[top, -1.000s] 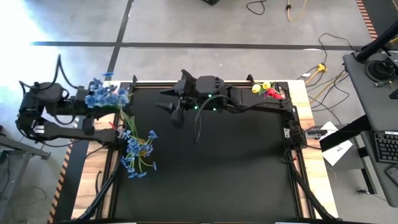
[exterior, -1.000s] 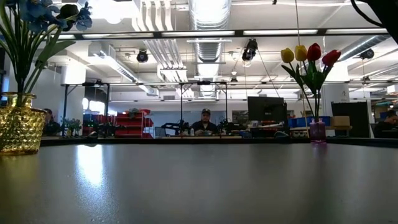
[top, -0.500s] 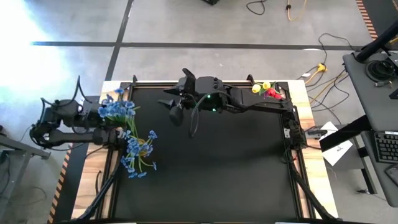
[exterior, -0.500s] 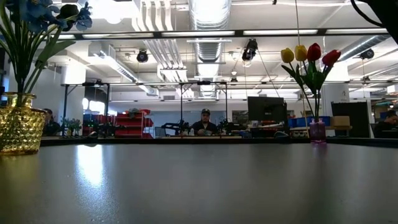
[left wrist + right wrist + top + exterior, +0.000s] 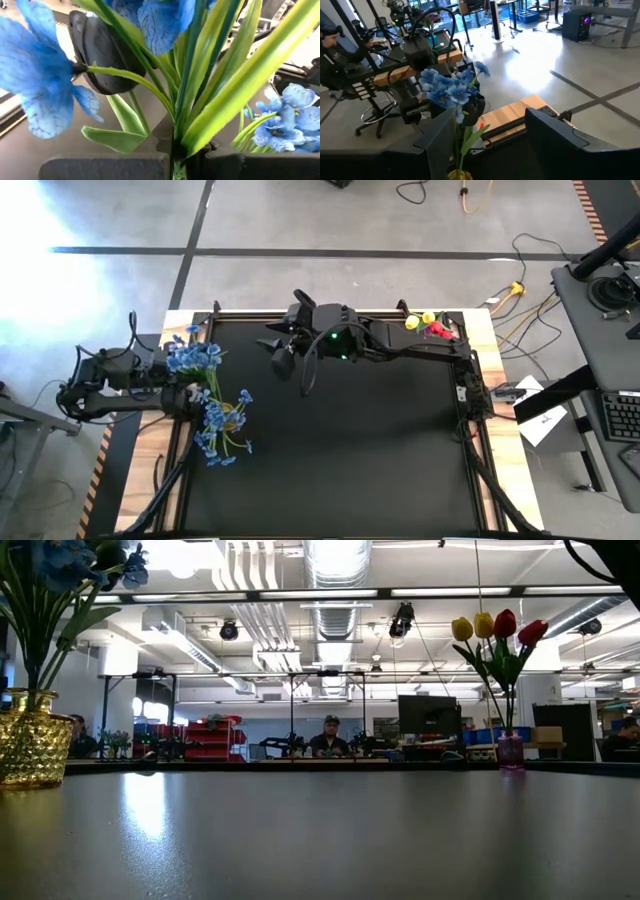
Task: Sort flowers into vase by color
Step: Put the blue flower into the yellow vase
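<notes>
My left gripper (image 5: 174, 380) is at the table's left edge, shut on a bunch of blue flowers (image 5: 192, 357), which also shows in the right wrist view (image 5: 451, 87). The bunch stands just far of the gold vase (image 5: 224, 418), which holds more blue flowers (image 5: 215, 442). In the low view the gold vase (image 5: 30, 745) stands at the left. A small purple vase (image 5: 510, 750) with yellow and red tulips (image 5: 430, 325) stands at the far right corner. My right gripper (image 5: 280, 348) hovers open over the table's far middle. My left gripper pinches the blue bunch's green stems (image 5: 176, 150) between its two fingers, below the leaves and blossoms. The fingers come level from the table's left, across the stems. The bunch stands upright, blossoms above the fingers, its lower stem (image 5: 461, 150) reaching down toward the gold vase (image 5: 460, 175).
The black table top (image 5: 340, 450) is bare in the middle and near part. Wooden edge rails (image 5: 480, 330) and frame bars border it. Beyond the table are desks, chairs and a seated person (image 5: 330, 740).
My left gripper has carried the blue bunch toward the table's near edge and to the right, closer to the gold vase, staying shut on the stems. Most of the move came early; lately it has hardly shifted. My right gripper has stayed nearly in place, turning slightly.
</notes>
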Controlling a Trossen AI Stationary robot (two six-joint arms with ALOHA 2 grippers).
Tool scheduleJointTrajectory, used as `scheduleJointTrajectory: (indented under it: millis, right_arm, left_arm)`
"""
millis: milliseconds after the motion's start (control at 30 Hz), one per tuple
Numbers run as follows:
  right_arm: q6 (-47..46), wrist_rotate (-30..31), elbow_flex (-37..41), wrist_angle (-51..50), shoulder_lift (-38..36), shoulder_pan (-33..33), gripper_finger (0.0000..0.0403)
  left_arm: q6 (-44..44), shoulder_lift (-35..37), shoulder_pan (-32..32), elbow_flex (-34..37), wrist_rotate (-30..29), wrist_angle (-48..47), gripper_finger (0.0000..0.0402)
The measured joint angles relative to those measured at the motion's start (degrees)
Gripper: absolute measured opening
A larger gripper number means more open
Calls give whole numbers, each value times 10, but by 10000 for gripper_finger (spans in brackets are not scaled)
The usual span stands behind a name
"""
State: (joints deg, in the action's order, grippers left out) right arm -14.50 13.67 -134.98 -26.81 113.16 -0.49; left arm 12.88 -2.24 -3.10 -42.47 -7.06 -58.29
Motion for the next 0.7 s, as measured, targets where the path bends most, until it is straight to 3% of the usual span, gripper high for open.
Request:
scheduleJointTrajectory:
  millis: [167,533,700]
  right_arm:
    - [1,0,0,0,0,0,228]
    - [32,0,0,0,0,0,228]
    - [46,-1,0,0,0,0,244]
  left_arm:
    - [6,1,0,9,3,2,0]
    - [27,-15,0,40,99,1,2]
    - [16,-30,0,21,107,-62,38]
